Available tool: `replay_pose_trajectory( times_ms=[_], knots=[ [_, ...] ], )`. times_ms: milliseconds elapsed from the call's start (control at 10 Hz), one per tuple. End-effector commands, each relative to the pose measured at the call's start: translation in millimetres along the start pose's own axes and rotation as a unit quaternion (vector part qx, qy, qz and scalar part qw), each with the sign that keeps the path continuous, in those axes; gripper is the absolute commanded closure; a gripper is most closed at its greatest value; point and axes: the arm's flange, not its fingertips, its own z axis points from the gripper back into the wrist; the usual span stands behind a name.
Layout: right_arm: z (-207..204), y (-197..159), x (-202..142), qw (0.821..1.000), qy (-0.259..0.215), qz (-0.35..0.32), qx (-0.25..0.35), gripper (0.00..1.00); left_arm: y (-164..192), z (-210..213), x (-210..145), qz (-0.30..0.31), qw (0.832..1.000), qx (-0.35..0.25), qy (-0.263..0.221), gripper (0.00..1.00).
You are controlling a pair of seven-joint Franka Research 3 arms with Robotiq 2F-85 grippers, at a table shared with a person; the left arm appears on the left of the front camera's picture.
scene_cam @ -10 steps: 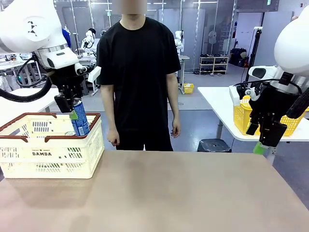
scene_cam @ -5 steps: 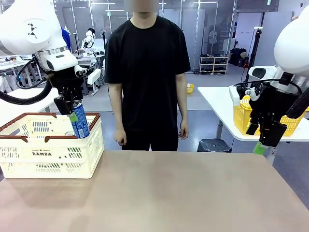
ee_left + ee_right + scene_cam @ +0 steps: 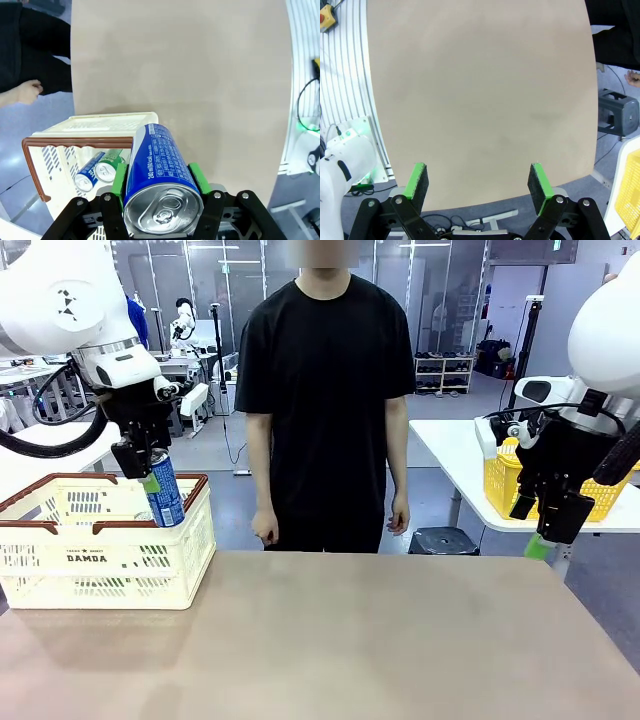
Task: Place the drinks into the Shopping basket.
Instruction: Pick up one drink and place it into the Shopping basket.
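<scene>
1. Against the earlier front frames, the person (image 3: pixel 328 400) in the black shirt had shifted toward picture right, while both arms and the held can had kept their places.
2. The left gripper (image 3: pixel 142 462) was clamped on a blue can (image 3: pixel 165 488), a slim metal cylinder with white print, held tilted above the right end of the Shopping basket (image 3: pixel 104 540).
3. In the left wrist view, green pads (image 3: pixel 119 177) pressed both sides of that can (image 3: pixel 157 170); its silver top with pull tab faced the camera.
4. Two more cans, one blue (image 3: pixel 89 173) and one green (image 3: pixel 111 164), lay side by side inside the basket (image 3: pixel 85 127), cream slotted plastic with a brown-red rim.
5. The right gripper (image 3: pixel 479 187) hung with its jaws spread wide and holding nothing, above the smooth beige table (image 3: pixel 480 100).
</scene>
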Motion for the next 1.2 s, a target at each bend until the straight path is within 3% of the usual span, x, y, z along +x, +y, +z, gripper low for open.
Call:
replay_pose_trajectory(
  times_ms=[0, 400, 800, 1000, 1100],
  knots=[
    [2, -1, 0, 1.0, 0.006, 0.002, 0.001, 0.0, 15, 8, -30, 0.021, 1.0, 0.008, -0.005, 0.42],
    [2, -1, 0, 1.0, 0.006, 0.002, 0.001, 0.0, 42, 51, -124, 0.081, 0.997, 0.004, 0.0, 0.42],
    [2, -1, 0, 1.0, 0.006, 0.002, 0.001, 0.0, 86, 33, -212, 0.115, 0.993, -0.005, -0.027, 0.42],
    [2, -1, 0, 1.0, 0.006, 0.002, 0.001, 0.0, 100, 23, -238, 0.123, 0.992, 0.005, 0.024, 0.42],
    [2, -1, 0, 1.0, 0.006, 0.002, 0.001, 0.0, 109, 18, -255, 0.126, 0.992, 0.014, 0.018, 0.42]
  ],
)
